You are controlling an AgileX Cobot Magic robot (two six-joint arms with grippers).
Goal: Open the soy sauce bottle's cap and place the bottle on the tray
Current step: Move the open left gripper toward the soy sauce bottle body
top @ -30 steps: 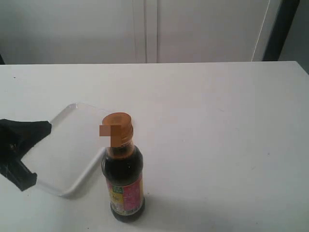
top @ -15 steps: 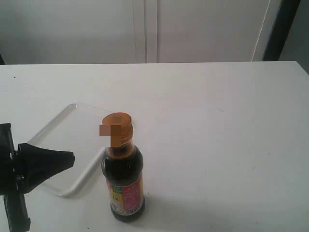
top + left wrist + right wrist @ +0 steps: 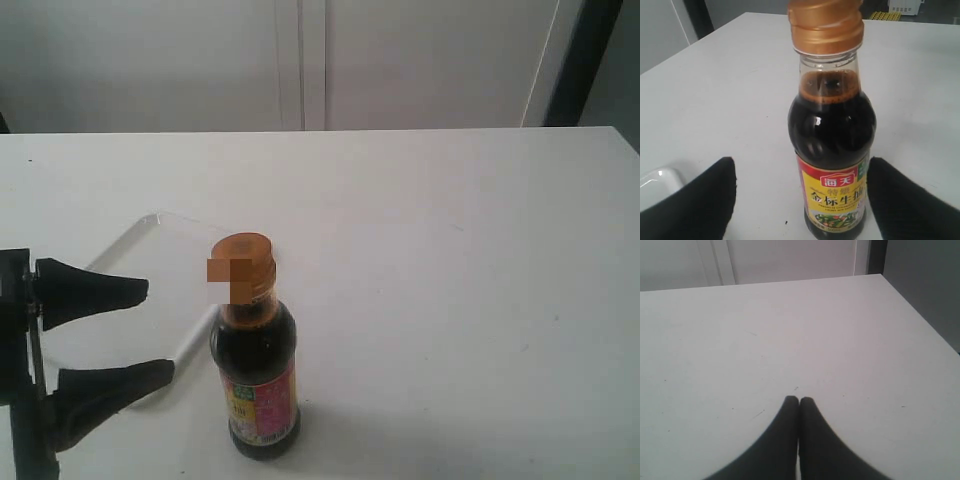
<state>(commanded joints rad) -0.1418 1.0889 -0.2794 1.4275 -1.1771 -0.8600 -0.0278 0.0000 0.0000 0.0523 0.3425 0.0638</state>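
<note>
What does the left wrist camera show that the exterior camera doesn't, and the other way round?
Only the left wrist view: readable print on the label of the soy sauce bottle, a red band over a yellow panel, and the froth line at the neck. Only the exterior view: most of the tray, lying left of the bottle, plus the whole table and the wall behind. Both: the bottle upright on the table, off the tray, the cap shut, and the left gripper with jaws wide open, not touching the bottle.
</note>
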